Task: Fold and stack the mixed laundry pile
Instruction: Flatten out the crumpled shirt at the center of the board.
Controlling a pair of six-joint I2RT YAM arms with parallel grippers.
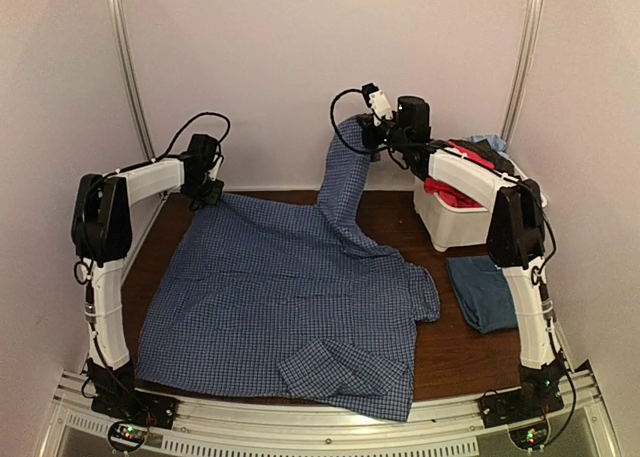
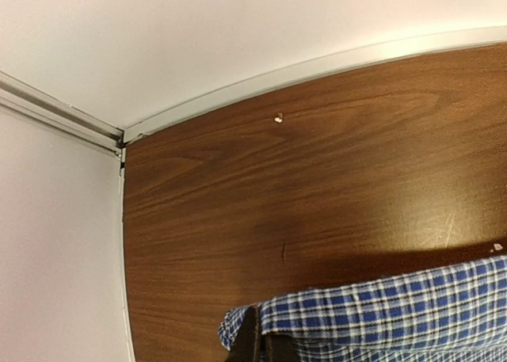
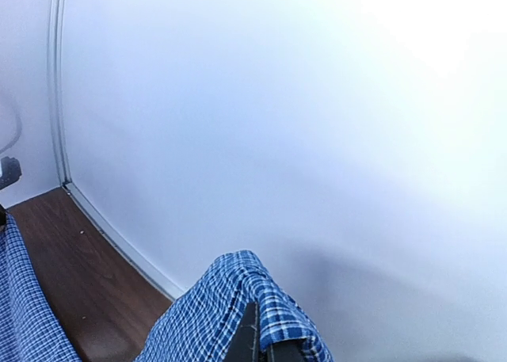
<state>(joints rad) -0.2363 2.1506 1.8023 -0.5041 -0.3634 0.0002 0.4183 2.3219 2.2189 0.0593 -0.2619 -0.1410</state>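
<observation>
Top external shows the checked shirt (image 1: 270, 297) spread over the table (image 1: 445, 352), with a folded dark-blue T-shirt (image 1: 483, 292) to its right. My left gripper (image 1: 210, 195) pinches the far-left corner low; my right gripper (image 1: 372, 135) is clamped on the raised sleeve. I'd move both together, cloth taut, to avoid wrinkles.

The gripper (image 3: 263, 348) pinches checked shirt (image 3: 207, 314) fabric above the table (image 3: 83, 287).
</observation>
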